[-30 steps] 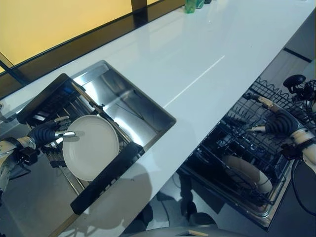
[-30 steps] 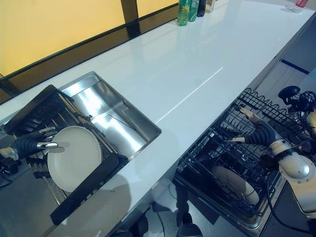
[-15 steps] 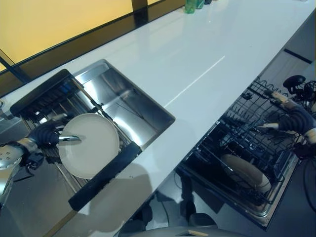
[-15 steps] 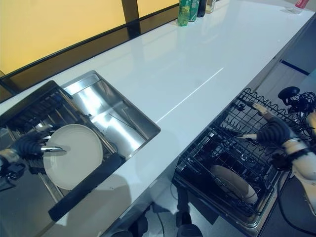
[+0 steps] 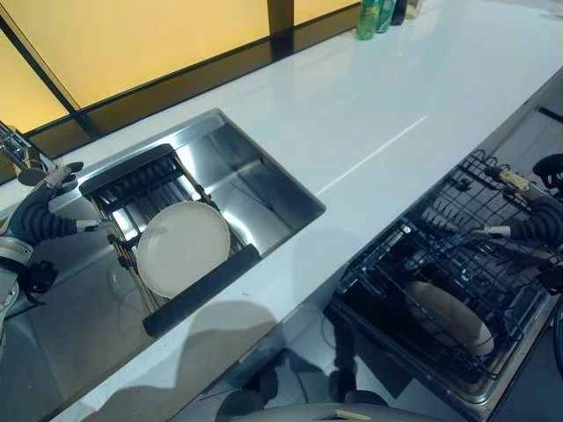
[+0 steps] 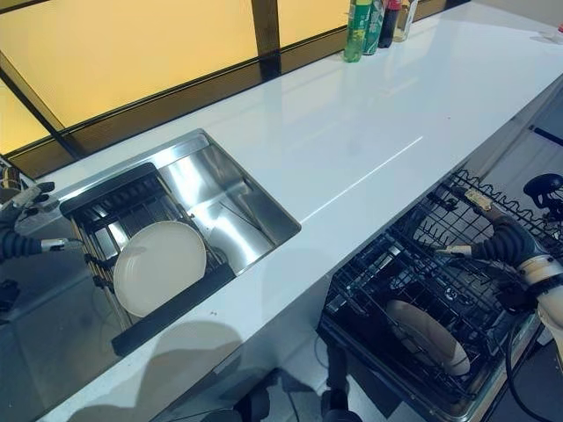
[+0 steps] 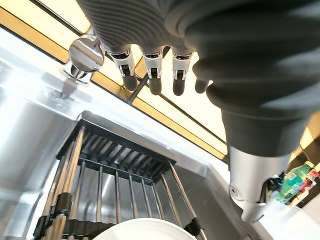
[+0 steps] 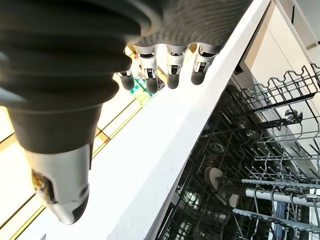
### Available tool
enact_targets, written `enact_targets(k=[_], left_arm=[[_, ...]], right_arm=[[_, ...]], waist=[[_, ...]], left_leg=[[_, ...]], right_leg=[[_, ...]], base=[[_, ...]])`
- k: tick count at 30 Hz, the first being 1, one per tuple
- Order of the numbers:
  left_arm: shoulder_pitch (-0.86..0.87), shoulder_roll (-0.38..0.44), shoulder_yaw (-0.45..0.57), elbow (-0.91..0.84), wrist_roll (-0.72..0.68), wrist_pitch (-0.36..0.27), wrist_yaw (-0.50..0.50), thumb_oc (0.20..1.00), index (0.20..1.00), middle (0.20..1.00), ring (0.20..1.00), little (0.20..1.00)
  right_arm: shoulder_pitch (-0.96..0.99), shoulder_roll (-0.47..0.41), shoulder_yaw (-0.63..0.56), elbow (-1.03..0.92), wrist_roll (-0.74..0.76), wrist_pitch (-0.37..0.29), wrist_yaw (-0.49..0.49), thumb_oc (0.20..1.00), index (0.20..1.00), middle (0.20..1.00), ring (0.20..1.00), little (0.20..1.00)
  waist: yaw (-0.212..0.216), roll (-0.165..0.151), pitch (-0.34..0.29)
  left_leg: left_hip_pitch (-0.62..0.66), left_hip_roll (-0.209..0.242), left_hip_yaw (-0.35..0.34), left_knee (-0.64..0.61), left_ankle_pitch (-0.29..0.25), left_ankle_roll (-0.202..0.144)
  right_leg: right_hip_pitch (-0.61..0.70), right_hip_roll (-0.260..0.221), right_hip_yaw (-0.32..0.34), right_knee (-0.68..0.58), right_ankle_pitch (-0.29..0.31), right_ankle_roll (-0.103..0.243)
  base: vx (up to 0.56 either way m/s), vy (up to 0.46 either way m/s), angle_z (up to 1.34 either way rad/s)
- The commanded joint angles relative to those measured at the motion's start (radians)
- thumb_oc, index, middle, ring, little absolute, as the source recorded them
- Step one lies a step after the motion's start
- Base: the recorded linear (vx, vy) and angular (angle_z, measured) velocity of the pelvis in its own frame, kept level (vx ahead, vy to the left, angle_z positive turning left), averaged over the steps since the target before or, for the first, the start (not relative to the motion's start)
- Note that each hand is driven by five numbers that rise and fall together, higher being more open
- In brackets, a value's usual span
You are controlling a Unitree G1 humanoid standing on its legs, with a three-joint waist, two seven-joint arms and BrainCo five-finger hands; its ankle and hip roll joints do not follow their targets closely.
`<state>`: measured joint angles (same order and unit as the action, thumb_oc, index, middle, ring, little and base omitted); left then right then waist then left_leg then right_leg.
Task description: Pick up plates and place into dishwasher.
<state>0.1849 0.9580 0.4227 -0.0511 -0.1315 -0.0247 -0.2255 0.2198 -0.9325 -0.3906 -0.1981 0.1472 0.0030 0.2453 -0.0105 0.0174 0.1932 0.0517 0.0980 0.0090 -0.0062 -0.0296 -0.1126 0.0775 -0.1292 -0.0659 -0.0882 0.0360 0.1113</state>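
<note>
A cream plate lies tilted on the black dish rack that spans the steel sink, its lower edge against the rack's black front bar. The sink is sunk into the white counter near its left end. The left robot hand hangs by the sink's left edge, beside the chrome tap, apart from the plate; its fingers are spread and relaxed and it holds nothing. A second plate lies in the pulled-out black wire dishwasher rack below the counter's front edge, toward the right. The right robot hand hovers over that rack's far right part, with its fingers straight and nothing in it. Green and dark bottles stand together at the counter's far edge, against the yellow window.
</note>
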Motion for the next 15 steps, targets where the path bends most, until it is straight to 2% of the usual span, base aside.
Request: enact_targets(k=[1, 7, 15], left_arm=[[-0.015, 0.048, 0.056, -0.021, -0.006, -0.047, -0.019, 1.0, 1.0, 1.0, 1.0, 1.0], [-0.028, 0.045, 0.007, -0.038, -0.018, -0.074, -0.06, 1.0, 1.0, 1.0, 1.0, 1.0], [-0.243, 0.089, -0.21, 0.069, -0.055, -0.07, -0.012, 1.0, 1.0, 1.0, 1.0, 1.0]], right_arm=[[-0.031, -0.012, -0.023, -0.065, -0.009, -0.027, -0.019, 1.0, 1.0, 1.0, 1.0, 1.0], [-0.031, -0.02, -0.015, -0.061, -0.009, -0.031, -0.019, 1.0, 1.0, 1.0, 1.0, 1.0], [-0.15, -0.071, 0.083, -0.004, -0.003, -0.036, -0.063, 1.0, 1.0, 1.0, 1.0, 1.0]], waist=[[-0.006, -0.014, -0.023], [-0.019, -0.007, -0.01], [-0.057, -0.004, 0.065]], left_leg=[[-0.084, 0.015, -0.011, 0.072, -0.017, 0.013], [-0.093, 0.015, -0.005, 0.082, -0.014, 0.012], [-0.149, 0.016, 0.009, 0.107, -0.001, 0.013]], right_leg=[[-0.074, -0.062, -0.007, 0.166, -0.093, 0.054], [-0.089, -0.062, 0.004, 0.177, -0.091, 0.055], [-0.151, -0.06, 0.041, 0.198, -0.076, 0.056]], base=[[0.0, 0.0, 0.0], [0.0, 0.005, 0.0], [-0.08, 0.031, -0.03]])
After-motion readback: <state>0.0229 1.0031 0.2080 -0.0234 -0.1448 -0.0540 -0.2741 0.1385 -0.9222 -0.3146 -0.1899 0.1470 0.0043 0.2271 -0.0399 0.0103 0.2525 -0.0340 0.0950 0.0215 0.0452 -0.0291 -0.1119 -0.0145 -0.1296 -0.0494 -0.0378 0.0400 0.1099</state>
